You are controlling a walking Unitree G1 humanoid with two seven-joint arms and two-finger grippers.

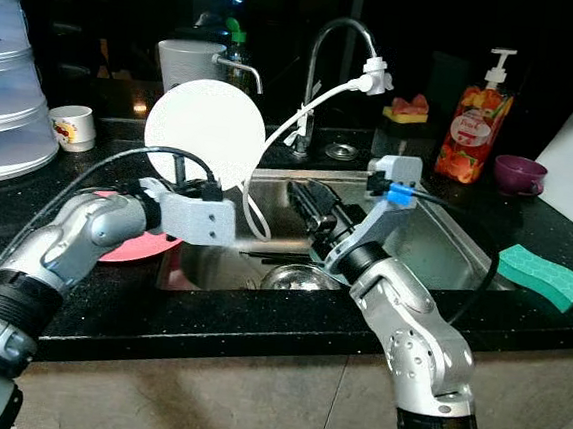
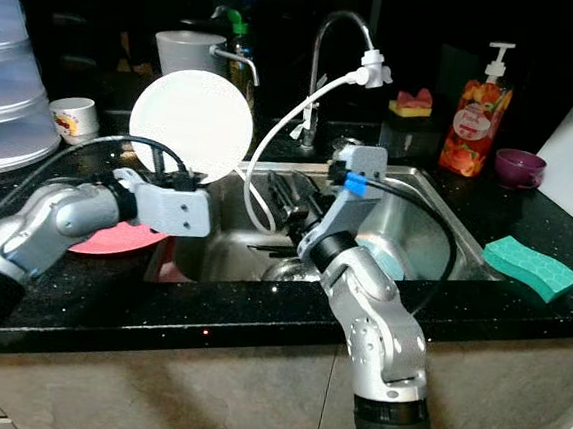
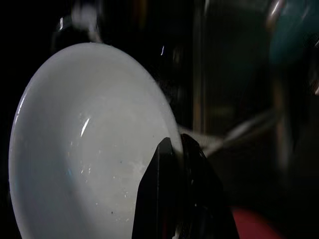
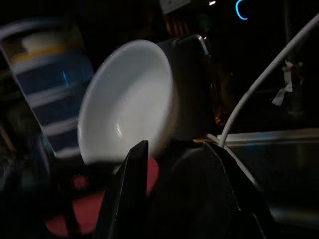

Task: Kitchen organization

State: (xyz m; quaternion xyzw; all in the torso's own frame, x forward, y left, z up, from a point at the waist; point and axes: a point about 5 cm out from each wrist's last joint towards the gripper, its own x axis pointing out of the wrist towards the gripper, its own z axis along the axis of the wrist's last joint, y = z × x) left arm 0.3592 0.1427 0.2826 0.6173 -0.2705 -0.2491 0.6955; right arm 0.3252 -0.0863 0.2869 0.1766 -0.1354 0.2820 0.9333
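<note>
My left gripper [image 1: 209, 181] is shut on the lower rim of a round white bowl [image 1: 205, 132], holding it upright above the left edge of the steel sink [image 1: 444, 248]. The left wrist view shows the fingertips [image 3: 172, 149] pinching the bowl's [image 3: 84, 149] edge. My right gripper [image 1: 312, 209] hangs over the middle of the sink, open and holding nothing, its fingers aimed at the bowl [image 4: 127, 104] a short way off. A pink plate [image 1: 138, 247] lies flat on the black counter under my left forearm. A metal bowl [image 1: 291, 275] sits in the sink below the right gripper.
Behind the sink, a curved faucet [image 1: 332, 38] trails a white hose into it. A soap bottle [image 1: 475, 121], purple cup [image 1: 519, 175] and green sponge [image 1: 545, 277] sit on the right. A printed white cup [image 1: 72, 126] and stacked plastic containers [image 1: 6, 90] stand on the left.
</note>
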